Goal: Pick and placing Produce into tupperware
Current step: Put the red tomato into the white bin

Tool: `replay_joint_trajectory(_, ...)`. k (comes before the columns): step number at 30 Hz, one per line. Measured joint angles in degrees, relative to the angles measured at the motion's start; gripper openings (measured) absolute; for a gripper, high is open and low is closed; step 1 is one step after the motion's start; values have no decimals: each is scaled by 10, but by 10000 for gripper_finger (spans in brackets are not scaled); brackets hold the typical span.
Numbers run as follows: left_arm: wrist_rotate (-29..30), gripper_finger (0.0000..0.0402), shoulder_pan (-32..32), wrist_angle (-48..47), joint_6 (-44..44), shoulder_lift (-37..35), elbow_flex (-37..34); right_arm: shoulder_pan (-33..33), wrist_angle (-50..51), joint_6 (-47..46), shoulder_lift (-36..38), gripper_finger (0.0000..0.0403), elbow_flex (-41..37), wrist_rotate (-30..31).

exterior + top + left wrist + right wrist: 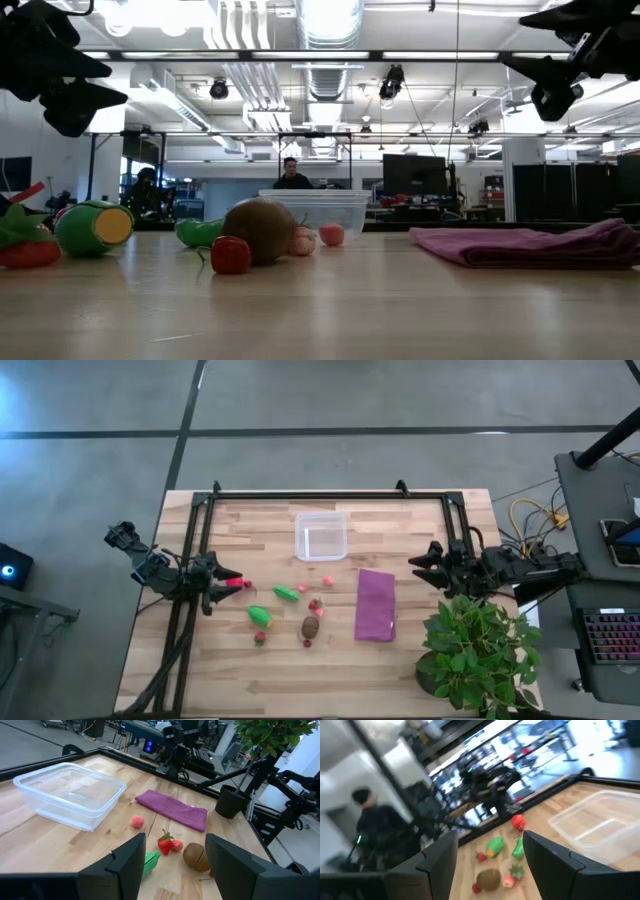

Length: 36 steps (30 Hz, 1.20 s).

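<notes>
- Jaws first: your left jaws are roughly half open and hold nothing. The left wrist view shows bare wood and produce in the gap between the two fingers [129,865].
- They hover at the left edge of the table [420,670], aimed right toward the pile, so I'd say you're lining up a grab and not carrying anything.
- A small red piece [234,580] sits right at the left fingertips in the high view. I can't tell if it's touching them, but it looks like the closest pick.
- Your right jaws are about half open and empty too, parked over the right edge of the table near the potted plant [480,650]. That arm looks like it's just waiting out of the way.
- The tupperware [321,536] sits toward the far side, about mid-table, and it's empty, so the task has barely started as far as I can see.
- The produce is scattered nearer than the tub and a bit left of it:
  - a fat green one [260,616]
  - a long green one [286,593]
  - the brown oval [310,627]
  - a strawberry-ish red bit [316,604]
  - a pink ball [328,581] closest to the tub
- All of that is on the left arm's side, which is probably why that arm is the one working.
- The purple cloth [375,604] lies flat to the right of the pile, between it and your right arm. It isn't produce, so leave it alone.
- Heads up: the round pieces will likely roll if you nudge them with one finger, so come down centred.
</notes>
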<state>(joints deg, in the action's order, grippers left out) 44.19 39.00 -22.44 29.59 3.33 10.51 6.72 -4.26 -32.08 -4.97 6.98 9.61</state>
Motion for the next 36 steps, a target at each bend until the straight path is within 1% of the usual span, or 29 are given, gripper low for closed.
replay_joint_trajectory(2,0,192,0,0,0,0,0,0,-3,-12,0,216,0,23)
replay_joint_trajectory(5,0,192,0,0,0,0,0,0,-3,-11,0,216,0,38)
replay_joint_trajectory(15,0,192,0,0,-1,0,0,0,-4,-11,0,216,0,40)
replay_joint_trajectory(17,4,192,0,3,-29,0,0,0,-4,-11,0,216,0,40)
replay_joint_trajectory(19,14,192,0,26,-49,0,0,0,-4,-10,0,216,0,40)
replay_joint_trajectory(20,15,192,0,48,-42,0,0,0,-4,-10,0,216,0,40)
replay_joint_trajectory(23,14,192,0,126,18,0,0,0,-4,-10,-1,216,0,40)
replay_joint_trajectory(24,19,192,0,155,20,-1,0,0,-4,-10,-1,216,0,40)
replay_joint_trajectory(26,42,192,0,224,5,1,0,0,-4,-10,-1,216,0,40)
replay_joint_trajectory(29,57,192,-1,327,-23,10,0,0,-4,-10,-1,216,0,40)
replay_joint_trajectory(31,77,192,-2,424,-86,15,0,0,-4,-10,-1,216,0,40)
replay_joint_trajectory(32,75,192,-2,489,-136,22,0,0,-4,-10,-1,216,0,40)
replay_joint_trajectory(34,29,192,-2,615,-257,44,3,0,-4,-10,-1,216,0,40)
replay_joint_trajectory(36,-44,192,-2,732,-378,69,9,0,-4,-10,-1,216,0,40)
